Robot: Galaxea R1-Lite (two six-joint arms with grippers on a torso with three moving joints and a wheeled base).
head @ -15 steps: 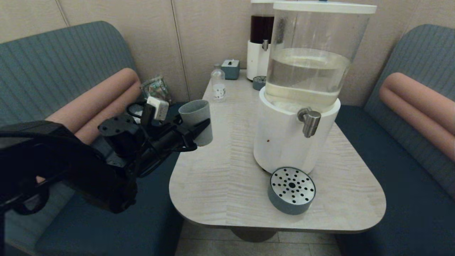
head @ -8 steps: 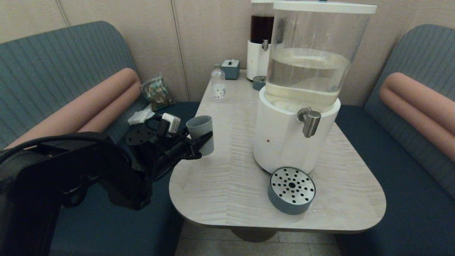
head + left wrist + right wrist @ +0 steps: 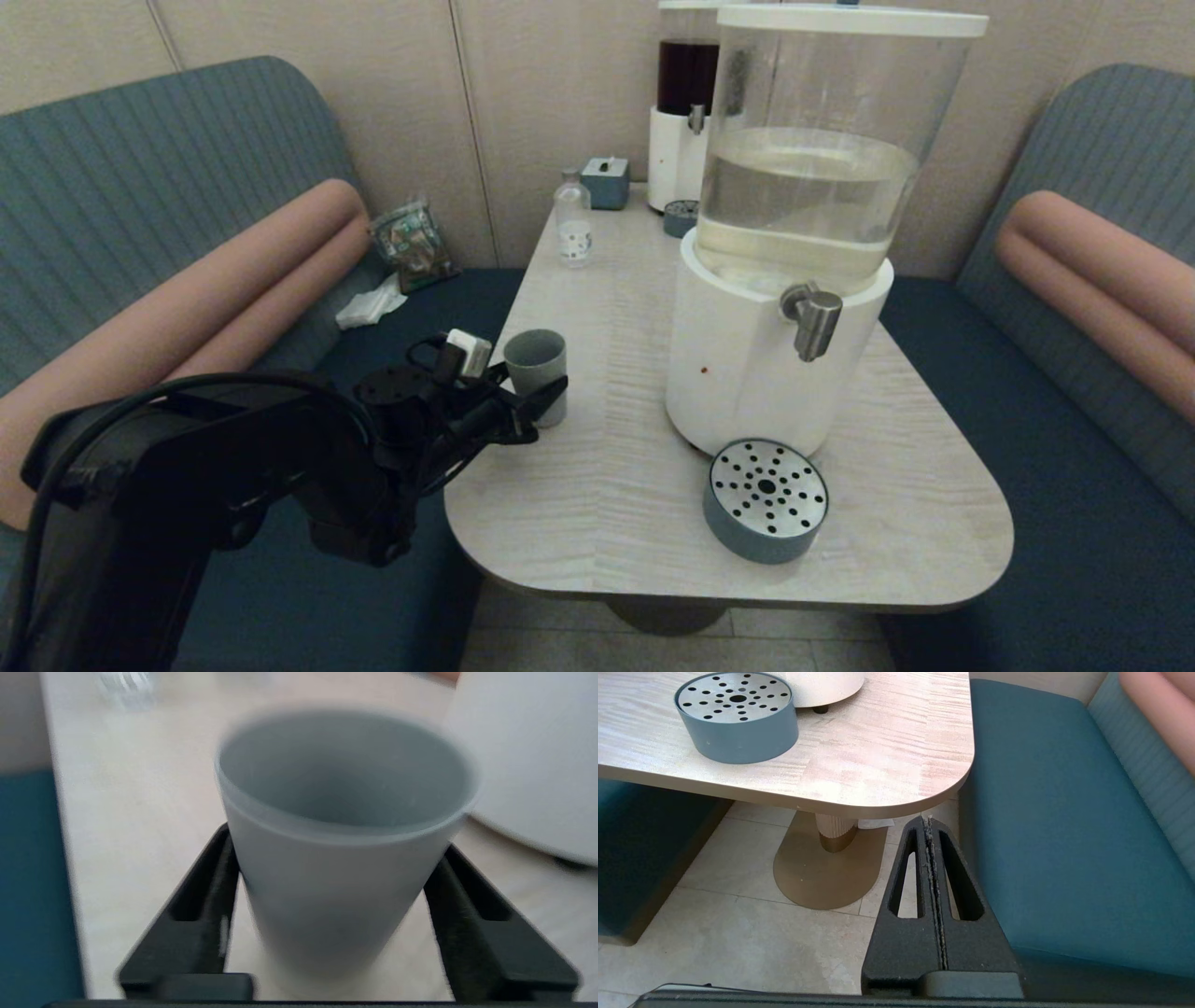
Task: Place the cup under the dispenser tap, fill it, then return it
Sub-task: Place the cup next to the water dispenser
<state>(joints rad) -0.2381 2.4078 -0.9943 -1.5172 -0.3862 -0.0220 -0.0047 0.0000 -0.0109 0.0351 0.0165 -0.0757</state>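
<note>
The grey-blue cup (image 3: 535,359) is upright at the table's left edge, level with the white dispenser base. My left gripper (image 3: 546,397) is opening around the cup (image 3: 336,858); its black fingers (image 3: 210,882) are on both sides below the rim. Whether the cup's base touches the tabletop is unclear. The steel dispenser tap (image 3: 812,322) juts from the big white-based dispenser (image 3: 747,373), well right of the cup. The round drip tray (image 3: 766,499) below the tap holds nothing. My right gripper (image 3: 928,821) hangs shut and empty below the table's near right corner.
A small clear bottle (image 3: 572,229), a grey box (image 3: 606,180) and the dark-liquid dispenser (image 3: 686,103) stand at the table's far end. Blue bench seats flank the table (image 3: 579,523). The drip tray (image 3: 737,716) also shows in the right wrist view.
My left arm has carried the cup almost straight down at the table's left edge. The right arm has not moved.
</note>
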